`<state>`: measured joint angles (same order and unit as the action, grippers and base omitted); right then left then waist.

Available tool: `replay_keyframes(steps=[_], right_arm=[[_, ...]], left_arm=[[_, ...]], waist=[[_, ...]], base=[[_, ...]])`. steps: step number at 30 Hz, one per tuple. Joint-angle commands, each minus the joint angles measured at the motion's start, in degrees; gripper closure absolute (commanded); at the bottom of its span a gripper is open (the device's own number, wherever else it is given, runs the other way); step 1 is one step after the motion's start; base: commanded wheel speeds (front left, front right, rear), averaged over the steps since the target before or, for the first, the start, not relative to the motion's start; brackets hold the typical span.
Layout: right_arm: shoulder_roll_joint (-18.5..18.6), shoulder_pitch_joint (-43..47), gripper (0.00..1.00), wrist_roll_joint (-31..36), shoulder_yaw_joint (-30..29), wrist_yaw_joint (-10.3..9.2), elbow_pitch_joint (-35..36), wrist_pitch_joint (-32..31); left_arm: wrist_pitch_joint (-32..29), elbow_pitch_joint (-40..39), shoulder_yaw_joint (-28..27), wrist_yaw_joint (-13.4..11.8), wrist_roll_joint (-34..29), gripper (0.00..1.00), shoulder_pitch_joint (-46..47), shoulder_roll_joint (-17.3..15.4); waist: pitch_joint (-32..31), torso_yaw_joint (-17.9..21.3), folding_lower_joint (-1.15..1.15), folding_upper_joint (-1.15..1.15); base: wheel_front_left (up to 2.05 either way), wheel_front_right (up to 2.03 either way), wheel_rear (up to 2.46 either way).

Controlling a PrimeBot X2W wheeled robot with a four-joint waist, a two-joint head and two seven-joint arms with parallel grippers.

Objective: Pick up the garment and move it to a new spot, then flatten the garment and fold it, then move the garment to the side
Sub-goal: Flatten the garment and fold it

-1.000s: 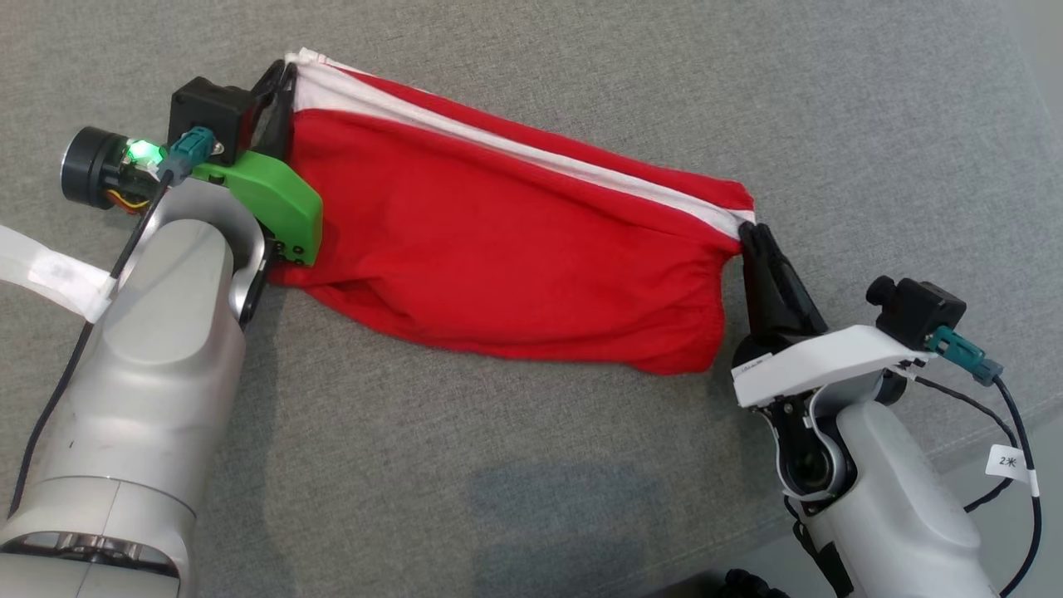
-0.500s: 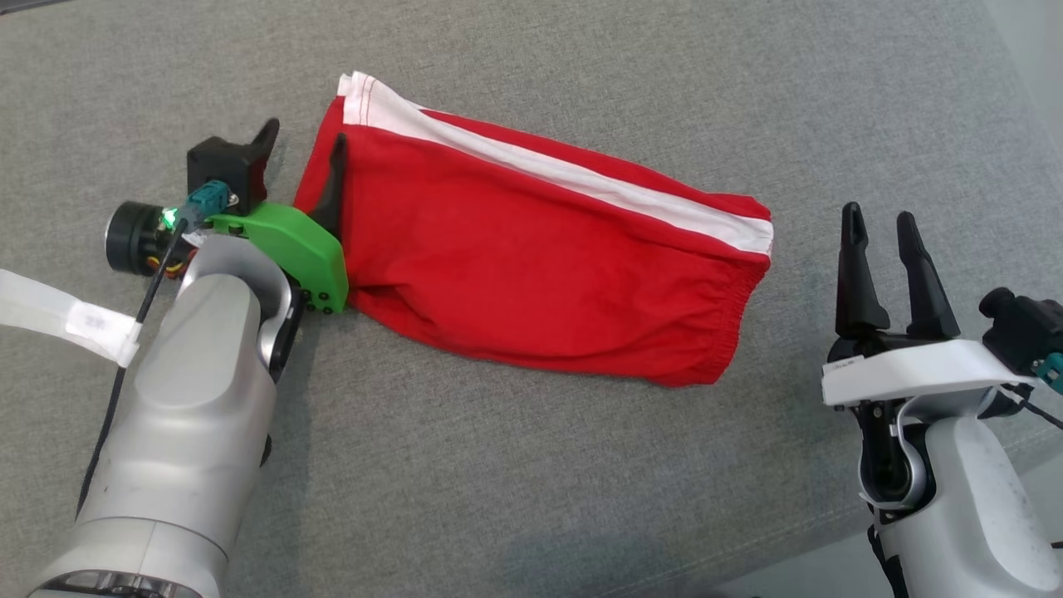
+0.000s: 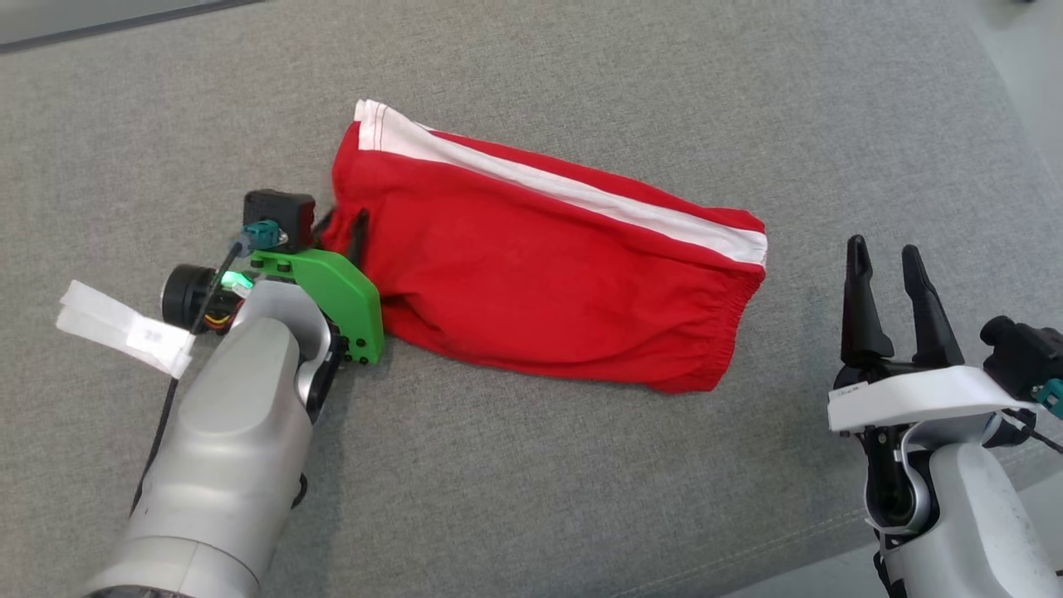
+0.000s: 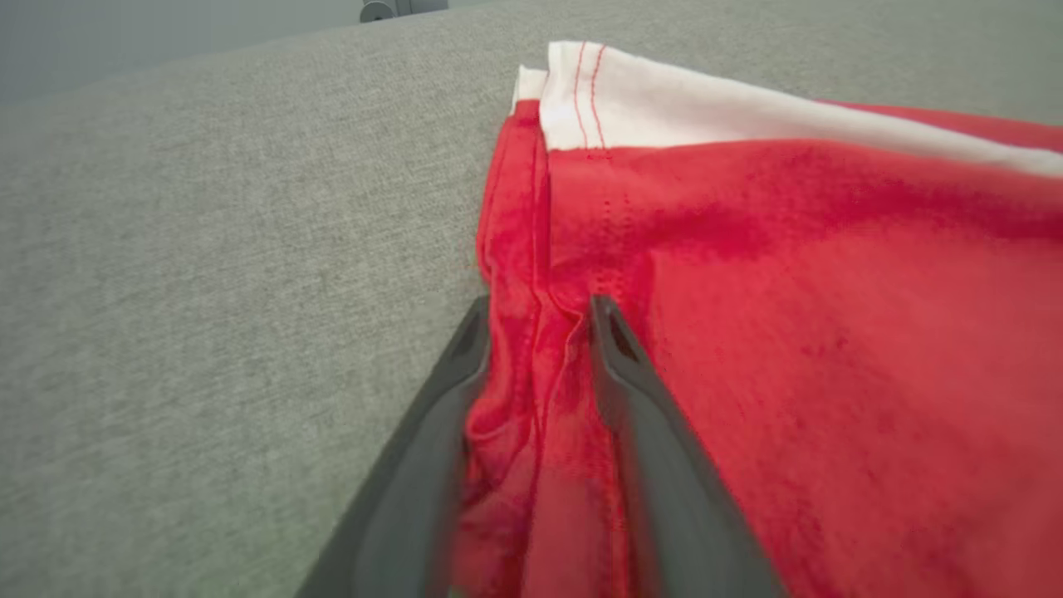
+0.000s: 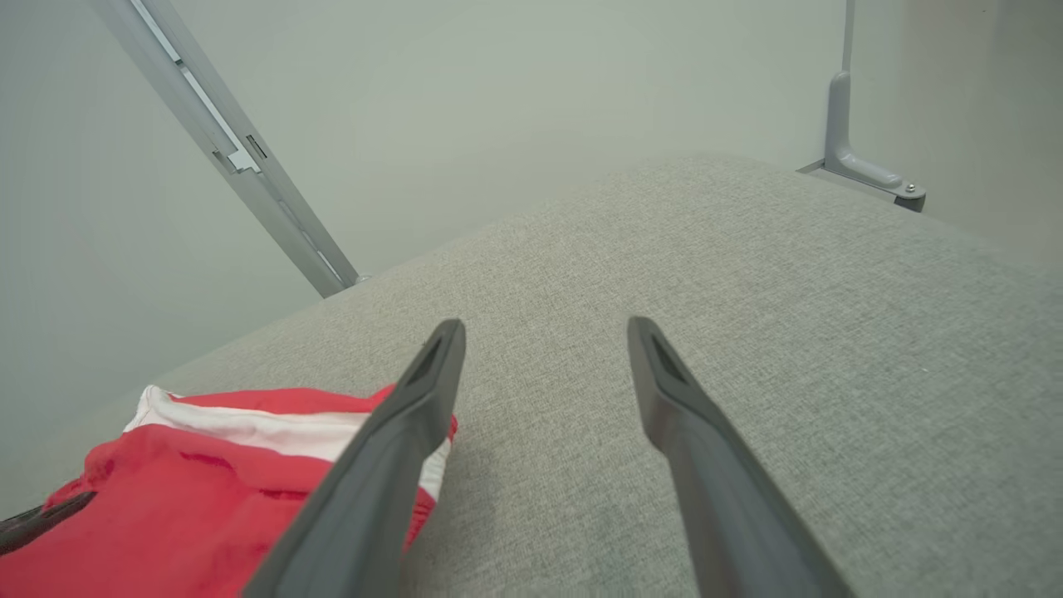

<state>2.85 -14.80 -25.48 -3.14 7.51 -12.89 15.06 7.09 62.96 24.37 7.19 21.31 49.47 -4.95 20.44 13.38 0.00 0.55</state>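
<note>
A grey fabric desk [image 3: 531, 465] stands against a pale wall [image 5: 498, 100], where a slanted metal rail [image 5: 249, 158] runs. The red garment [image 3: 540, 282] lies mid-desk, its long axis running far-left to near-right, white stripe along the far edge and waistband to the right. The left tool [image 4: 540, 307], half-spread, straddles a fold at the left hem; I cannot tell whether it is gripping. The right tool [image 3: 882, 247] is wide apart and empty, near the waistband.

Shorts [image 3: 540, 282]: soft matt red knit cloth, white stripe.
Upholstered surface [image 3: 581, 498]: coarse grey woven fabric, matt.
Left gripper [image 4: 540, 303] fingers [image 4: 648, 432]: dark matt plastic.
Green bracket [image 3: 345, 291]: smooth plastic, slight sheen.
Left forearm [image 3: 232, 448]: satin silver shell, metal-like.
</note>
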Motion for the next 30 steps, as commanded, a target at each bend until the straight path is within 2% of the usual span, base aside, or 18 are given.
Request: replay_keyframes(steps=[1, 8, 15, 24, 25, 27, 30], right_arm=[[0.2, 0.7, 0.00, 0.4, -0.3, -0.04, -0.3, 0.2], [0.2, 3.0, 0.00, 1.7, -1.6, -0.04, -0.8, 0.2], [0.2, 8.3, 0.00, 4.3, -3.3, -0.04, -1.9, 0.2], [0.2, 10.2, 0.00, 5.2, -3.4, -0.04, -2.2, 0.2], [0.2, 10.4, 0.00, 5.3, -3.4, -0.04, -2.2, 0.2], [0.2, 10.4, 0.00, 5.4, -3.2, -0.04, -2.1, 0.2], [0.2, 10.5, 0.00, 5.7, -3.1, -0.04, -1.8, 0.2]], left_arm=[[-0.6, 0.8, 0.7, 0.3, 0.6, 1.00, -2.7, 0.2], [4.5, 1.4, -0.4, 0.2, 4.2, 1.00, -6.4, 0.3], [7.7, 1.4, -2.6, -2.5, 7.1, 1.00, -16.2, 1.2], [8.0, -3.1, -5.1, -5.1, 7.5, 1.00, -23.7, 0.6], [8.0, -4.3, -5.4, -5.3, 7.2, 0.80, -24.5, 0.4], [8.0, -7.4, -6.2, -6.1, 6.2, 0.00, -25.8, 0.0], [8.0, -12.9, -7.7, -8.0, 4.0, 0.00, -28.7, -1.0]], waist=[[-0.9, -0.1, 0.00, -0.55], [-6.1, -2.6, 0.00, -0.55], [-13.8, -8.3, 0.00, -0.55], [-16.7, -10.2, 0.00, -0.55], [-16.7, -10.3, 0.00, -0.55], [-16.8, -10.5, 0.00, -0.55], [-16.8, -10.9, 0.00, -0.55]], base=[[0.00, 0.00, 0.00], [0.00, 0.00, 0.00], [0.00, 0.00, 0.00], [0.00, 0.00, 0.00], [0.00, 0.00, 0.00], [0.00, 0.00, 0.00], [0.00, 0.00, 0.00]])
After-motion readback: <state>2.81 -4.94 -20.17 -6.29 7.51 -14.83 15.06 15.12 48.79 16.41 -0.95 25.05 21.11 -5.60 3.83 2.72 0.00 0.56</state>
